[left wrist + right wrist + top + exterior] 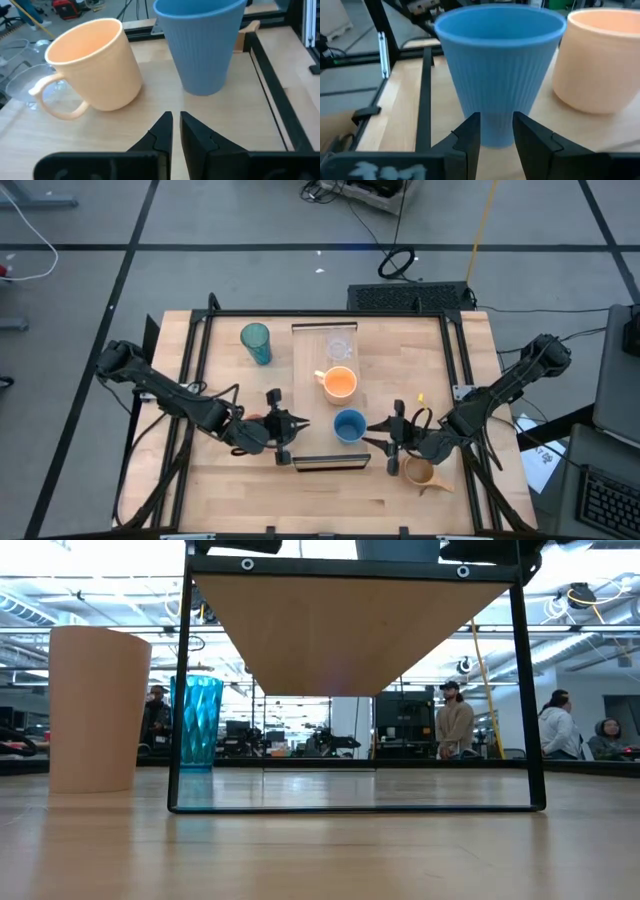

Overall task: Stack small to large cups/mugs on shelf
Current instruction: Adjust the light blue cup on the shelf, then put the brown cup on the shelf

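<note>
Standing on the raised shelf between the two pincers, the blue cup (349, 425) is upright, with the left gripper (291, 423) just off one side and the right gripper (378, 427) just off the other, neither touching it. The left gripper's fingers (162, 131) are nearly together with only a thin slit between them, holding nothing; the right gripper's fingers (470, 135) stand a little apart, also empty (the cup fills its wrist view straight ahead). Beyond the blue cup, toward the table's far edge, sits the orange handled mug (340, 383), and past that the clear glass cup (339, 346). The tall teal tumbler (256, 341) stands near the far left corner. The tan handled mug (421, 472) rests near the right gripper, toward the near edge. The raised shelf (350, 625) runs down the middle of the table.
</note>
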Controlling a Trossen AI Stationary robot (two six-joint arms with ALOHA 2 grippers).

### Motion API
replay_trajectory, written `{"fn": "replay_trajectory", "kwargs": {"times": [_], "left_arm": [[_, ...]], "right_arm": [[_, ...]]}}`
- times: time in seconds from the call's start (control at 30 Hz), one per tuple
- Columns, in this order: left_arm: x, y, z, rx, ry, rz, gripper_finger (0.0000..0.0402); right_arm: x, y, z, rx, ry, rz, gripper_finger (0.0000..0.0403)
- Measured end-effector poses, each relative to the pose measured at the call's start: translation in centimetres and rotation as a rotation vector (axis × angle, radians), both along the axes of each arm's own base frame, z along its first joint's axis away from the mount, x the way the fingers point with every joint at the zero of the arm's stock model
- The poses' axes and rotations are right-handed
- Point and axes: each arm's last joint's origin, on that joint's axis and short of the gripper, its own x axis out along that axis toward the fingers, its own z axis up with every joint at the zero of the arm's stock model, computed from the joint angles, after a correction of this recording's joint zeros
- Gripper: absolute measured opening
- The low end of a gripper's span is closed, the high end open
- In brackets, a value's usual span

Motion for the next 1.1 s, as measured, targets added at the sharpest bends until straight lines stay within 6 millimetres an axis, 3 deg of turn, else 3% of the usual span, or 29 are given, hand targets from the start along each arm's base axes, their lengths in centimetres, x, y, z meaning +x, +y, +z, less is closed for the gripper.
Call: {"fn": "replay_trajectory", "kwargs": {"times": [0.67, 1.1], "left_arm": [[-0.5, 0.3, 0.1, 0.041, 0.018, 0.036, 0.0037], [-4.7, -0.3, 1.7, 0.05, 0.06, 0.057, 0.0037]], "right_arm": [[0.6, 0.4, 0.1, -0.013, -0.044, 0.015, 0.0105], [-1.3, 1.3, 1.5, 0.075, -0.095, 0.01, 0.0105]]}}
